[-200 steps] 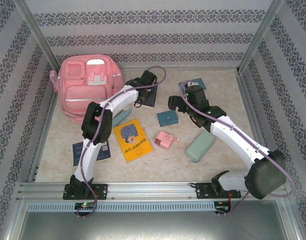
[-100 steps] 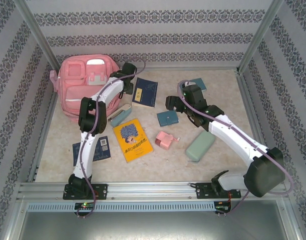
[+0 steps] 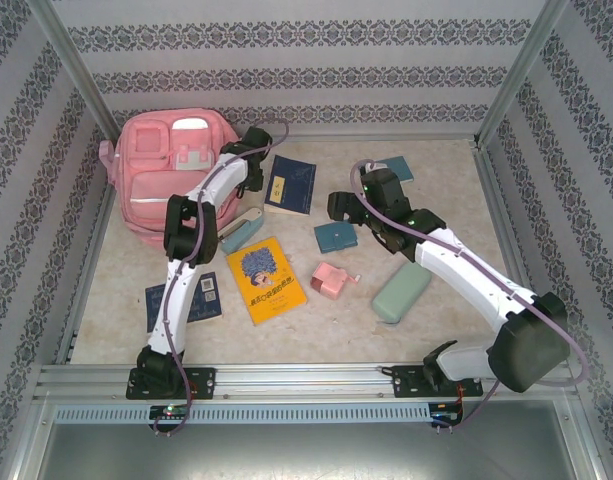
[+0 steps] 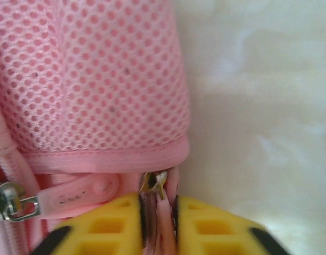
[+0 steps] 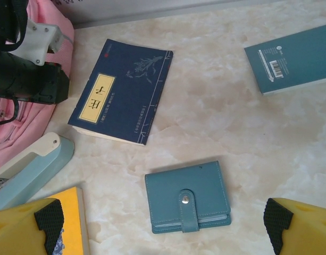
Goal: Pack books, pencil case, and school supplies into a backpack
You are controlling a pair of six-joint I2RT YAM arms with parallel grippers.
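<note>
The backpack [image 3: 176, 175] lies far left on the pale marbled tabletop [image 5: 221, 122]. The left tool [image 4: 160, 228] is clamped on its pink zipper tab [image 4: 161, 212]. The right tool [image 5: 161, 220] gapes wide above a teal pad [image 5: 186, 196]. A navy book [image 5: 123, 98] carries a yellow label with Chinese characters, and a teal book [image 5: 293, 58] shows a barcode. Floral-banded wallpaper [image 3: 306, 60] lines the walls.

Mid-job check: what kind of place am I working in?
Likely a staged robot test booth, not a real room: aluminium frame posts and patterned wall panels enclose a marble-look tabletop, with the left arm and right arm bolted to a rail at its near edge.
</note>
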